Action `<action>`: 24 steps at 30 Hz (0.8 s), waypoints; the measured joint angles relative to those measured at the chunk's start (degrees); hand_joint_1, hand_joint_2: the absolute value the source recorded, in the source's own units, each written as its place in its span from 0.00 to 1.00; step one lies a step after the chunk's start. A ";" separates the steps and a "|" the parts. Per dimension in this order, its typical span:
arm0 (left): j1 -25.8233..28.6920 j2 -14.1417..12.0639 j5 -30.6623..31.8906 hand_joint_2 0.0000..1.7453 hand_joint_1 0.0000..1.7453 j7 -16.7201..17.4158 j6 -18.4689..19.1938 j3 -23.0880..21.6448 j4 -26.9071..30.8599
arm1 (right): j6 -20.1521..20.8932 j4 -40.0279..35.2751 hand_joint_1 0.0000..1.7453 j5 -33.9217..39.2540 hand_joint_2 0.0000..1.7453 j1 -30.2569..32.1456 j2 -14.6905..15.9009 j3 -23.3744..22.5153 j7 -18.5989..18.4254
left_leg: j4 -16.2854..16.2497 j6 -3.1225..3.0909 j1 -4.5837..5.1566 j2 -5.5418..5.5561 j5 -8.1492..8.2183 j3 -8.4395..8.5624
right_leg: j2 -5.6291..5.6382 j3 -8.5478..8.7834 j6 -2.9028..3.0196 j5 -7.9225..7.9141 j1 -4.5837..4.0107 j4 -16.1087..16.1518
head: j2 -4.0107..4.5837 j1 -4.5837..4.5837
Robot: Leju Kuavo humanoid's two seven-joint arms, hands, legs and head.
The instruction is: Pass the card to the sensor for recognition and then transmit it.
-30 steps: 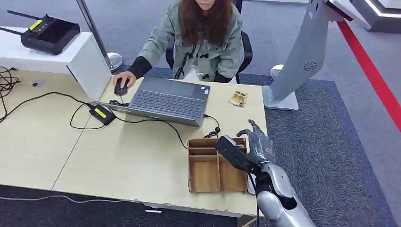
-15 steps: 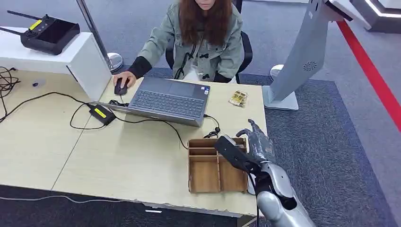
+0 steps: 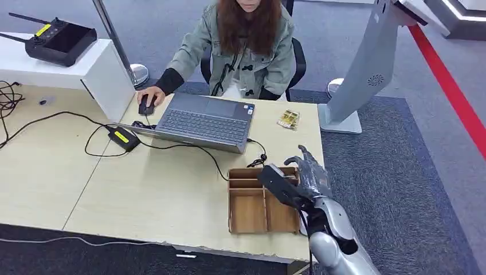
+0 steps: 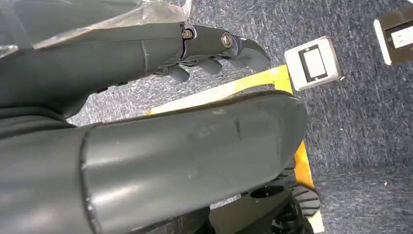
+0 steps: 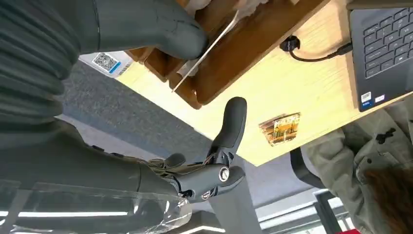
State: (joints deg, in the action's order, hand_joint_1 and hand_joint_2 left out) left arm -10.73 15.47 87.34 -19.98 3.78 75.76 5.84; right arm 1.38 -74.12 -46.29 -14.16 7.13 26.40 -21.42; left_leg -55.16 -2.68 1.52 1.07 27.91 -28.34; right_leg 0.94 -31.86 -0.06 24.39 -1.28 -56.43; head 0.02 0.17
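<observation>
One wooden organiser tray [image 3: 247, 213] sits at the near right corner of the bench [image 3: 155, 195], divided into several compartments: narrow slots along its far end and larger bays toward the near edge. In the head view the bays facing the camera show bare wood; the right-hand part is hidden behind the right hand [image 3: 306, 175]. In the right wrist view a thin white card [image 5: 204, 51] stands on edge in the tray's end compartment, its long axis slanting across the slot, one end down inside the wood and the other rising toward the thumb [image 5: 146, 24]. The thumb lies against the card's upper part, but the opposing fingers are spread open away from it, so the card is not pinched. One finger of that hand sticks out straight over the bench top, inside its right edge.

The left hand [image 4: 214, 48] hangs over grey carpet, fingers curled inward with nothing in them.

One open laptop [image 3: 203, 121] lies at the bench's far edge, one person [image 3: 238, 46] seated behind it with a hand on one mouse [image 3: 147, 106]. One small gold-coloured packet [image 3: 288, 119] rests near the far right corner. One black power brick [image 3: 124, 137] with a yellow label lies left of the laptop. One grey kiosk stand [image 3: 367, 69] rises off the bench's right side.
</observation>
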 joint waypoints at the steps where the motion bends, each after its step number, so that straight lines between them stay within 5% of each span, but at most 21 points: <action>1: 0.00 0.00 0.00 0.00 0.00 0.00 0.00 0.00 0.00 | 0.00 0.00 0.47 0.09 1.00 0.00 -0.02 0.07 0.00 | 0.00 0.00 0.00 0.00 0.00 0.00 | 0.00 0.00 0.00 0.00 0.00 0.00 | 0.00 0.00; 24: -0.07 0.00 0.00 0.00 0.00 -0.02 -0.02 0.00 0.00 | -0.20 0.55 0.52 0.83 1.00 0.03 -0.31 0.59 0.00 | 0.00 0.00 0.00 0.00 0.00 0.00 | 0.00 0.00 0.00 0.00 0.00 0.00 | 0.00 0.00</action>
State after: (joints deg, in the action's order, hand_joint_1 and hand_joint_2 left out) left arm -10.80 15.47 87.34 -20.00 3.76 75.76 5.84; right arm 1.18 -73.57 -45.46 -14.13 6.82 26.99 -21.42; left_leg -55.16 -2.68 1.52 1.07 27.91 -28.34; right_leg 0.94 -31.86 -0.06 24.39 -1.28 -56.43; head 0.02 0.17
